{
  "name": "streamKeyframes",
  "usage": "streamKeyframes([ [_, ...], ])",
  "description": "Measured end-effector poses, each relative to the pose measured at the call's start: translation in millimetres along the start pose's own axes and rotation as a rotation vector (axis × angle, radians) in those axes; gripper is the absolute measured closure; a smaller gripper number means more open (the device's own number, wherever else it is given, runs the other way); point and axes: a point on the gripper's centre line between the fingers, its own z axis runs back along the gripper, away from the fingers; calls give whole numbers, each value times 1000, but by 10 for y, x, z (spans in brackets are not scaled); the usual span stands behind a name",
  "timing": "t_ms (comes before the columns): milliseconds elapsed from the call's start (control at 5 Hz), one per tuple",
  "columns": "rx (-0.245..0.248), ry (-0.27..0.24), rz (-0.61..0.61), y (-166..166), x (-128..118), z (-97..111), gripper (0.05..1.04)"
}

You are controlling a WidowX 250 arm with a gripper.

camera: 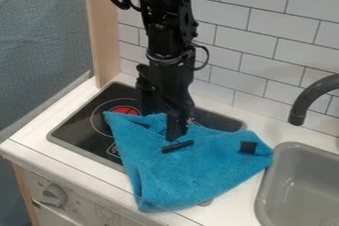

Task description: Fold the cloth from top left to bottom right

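The blue cloth (192, 173) lies rumpled across the near right part of the black stove top (82, 130) and the white counter (228, 202) beside it. One corner points to the far left, close to the red burner spot (124, 111); another reaches right, to the left rim of the grey sink (281, 170), and a third points toward the near edge of the counter. The far left part of the cloth is creased and bunched, while the near part spreads flatter. A dark strip (177, 146) shows on the cloth close to the claw, and a small black patch (248, 146) near its right corner. The black claw (173, 128) hangs down from the arm (167, 27) over the far part of the cloth, its lower end at the creased fabric. How far open it is, and whether it has hold of any cloth, cannot be told. A dark tap (310, 93) curves over the far side of the sink. White wall tiles (248, 41) rise behind the counter, and a pale knob (54, 195) sits on the near left front.
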Motion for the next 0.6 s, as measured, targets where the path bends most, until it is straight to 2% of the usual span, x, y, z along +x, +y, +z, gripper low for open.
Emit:
streamKeyframes([
  [200,-17,28,-4,-34,-46,-67,83],
  [400,-46,66,-92,-111,-65,-86,84],
  [600,-64,83,-168,-84,22,-80,84],
])
